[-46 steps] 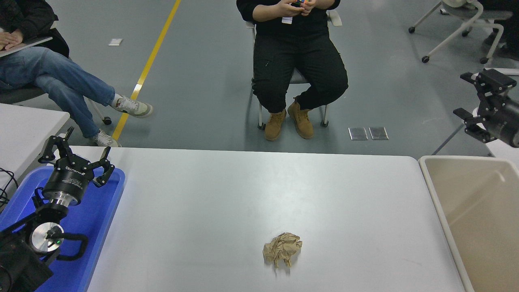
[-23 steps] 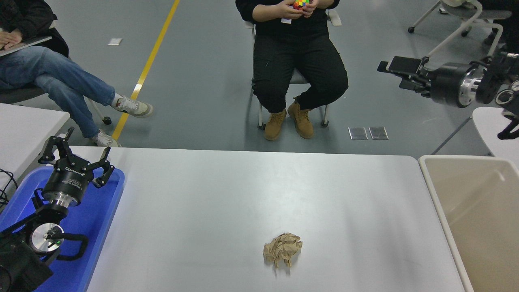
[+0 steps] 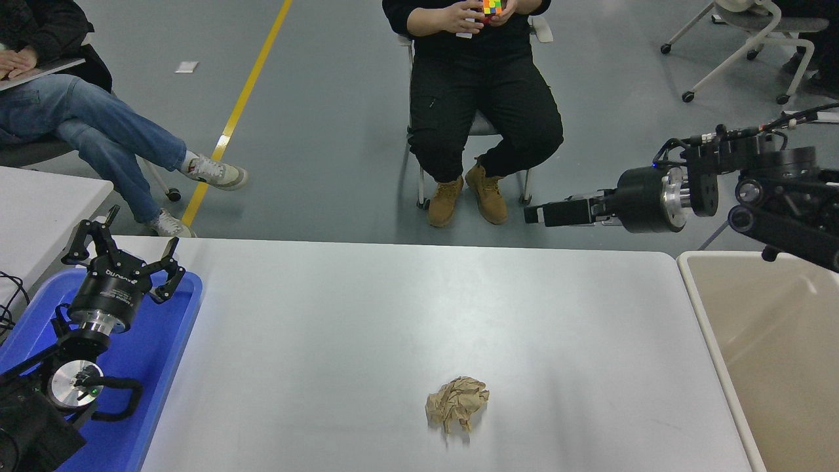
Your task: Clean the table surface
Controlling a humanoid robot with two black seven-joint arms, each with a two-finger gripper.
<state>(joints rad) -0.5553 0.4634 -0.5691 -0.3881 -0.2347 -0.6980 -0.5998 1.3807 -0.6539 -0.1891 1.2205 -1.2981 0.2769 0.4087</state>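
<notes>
The white table surface (image 3: 393, 308) fills the lower half of the head view. A crumpled ball of brown paper (image 3: 457, 412) lies on it near the front, right of the middle. My right gripper (image 3: 531, 214) hangs above the table's far edge, pointing left, far from the paper and seen side-on. Over the blue tray at the lower left, my left gripper (image 3: 124, 246) is parked open and holds nothing.
A blue tray (image 3: 167, 347) lies at the table's left end. A beige bin (image 3: 704, 328) stands against its right end. One person in black sits beyond the far edge holding a coloured cube (image 3: 493, 6). Another sits at the upper left by a second white table (image 3: 39, 210).
My right arm has swung from the right edge leftward and down, so its gripper now points left above the table's far edge. The paper and the left arm have not moved.
</notes>
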